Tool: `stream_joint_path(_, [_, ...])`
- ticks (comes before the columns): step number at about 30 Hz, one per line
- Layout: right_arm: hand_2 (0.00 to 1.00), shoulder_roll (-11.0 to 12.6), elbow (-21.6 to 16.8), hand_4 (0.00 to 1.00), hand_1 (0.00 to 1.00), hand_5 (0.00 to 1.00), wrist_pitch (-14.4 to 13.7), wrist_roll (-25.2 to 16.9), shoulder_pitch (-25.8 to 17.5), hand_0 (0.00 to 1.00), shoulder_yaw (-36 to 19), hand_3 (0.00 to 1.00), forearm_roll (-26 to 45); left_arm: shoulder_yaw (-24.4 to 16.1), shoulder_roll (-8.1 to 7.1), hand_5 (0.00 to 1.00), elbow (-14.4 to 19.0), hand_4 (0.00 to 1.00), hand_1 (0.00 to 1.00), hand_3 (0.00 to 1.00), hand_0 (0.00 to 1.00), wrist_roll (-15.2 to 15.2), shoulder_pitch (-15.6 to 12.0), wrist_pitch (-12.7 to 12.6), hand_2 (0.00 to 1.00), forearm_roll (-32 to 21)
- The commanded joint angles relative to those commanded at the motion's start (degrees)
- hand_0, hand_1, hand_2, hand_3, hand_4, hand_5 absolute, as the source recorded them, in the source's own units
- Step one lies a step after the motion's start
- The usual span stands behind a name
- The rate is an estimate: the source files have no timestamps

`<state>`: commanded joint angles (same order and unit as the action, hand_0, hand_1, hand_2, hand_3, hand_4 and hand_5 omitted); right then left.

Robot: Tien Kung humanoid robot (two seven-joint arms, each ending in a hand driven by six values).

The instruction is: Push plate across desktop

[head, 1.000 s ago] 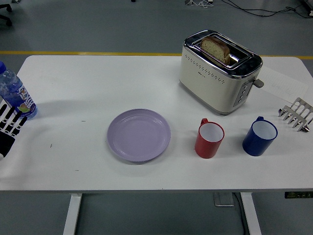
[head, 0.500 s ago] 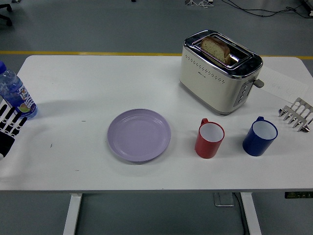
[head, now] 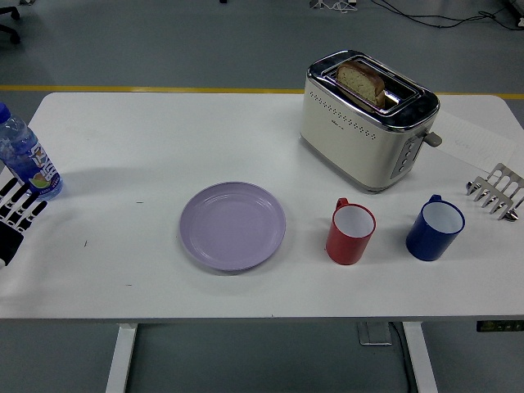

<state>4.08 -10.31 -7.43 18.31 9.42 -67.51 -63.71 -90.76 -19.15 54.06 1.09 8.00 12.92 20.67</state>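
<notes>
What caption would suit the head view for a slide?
Robot's left hand, fingers spread, at the white table's left edge, apart from the round lilac plate that it must push.

Lilac plate (head: 233,225) mid-table, left robot hand (head: 15,217) well apart

left hand (head: 15,214) | black palm | white-and-black banded fingers (head: 24,202) | partly cropped

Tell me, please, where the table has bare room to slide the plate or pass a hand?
Bare: the wide strip between the bottle, the plate and the toaster, plus the near edge below the plate. Crowded: the right side, where the red mug, blue mug and rack sit near the toaster. The left hand waits at the left edge.
</notes>
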Motion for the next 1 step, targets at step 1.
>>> stream_joint_path(1, [0.606,0.0,0.0,0.255,0.482,0.201,0.0,0.0,-0.1,0.53,-0.1,0.553,-0.2,0.4,0.06,0.998,0.2,0.551,0.696,0.648,0.656,1.0,0.0,-0.9,0.696,1.0])
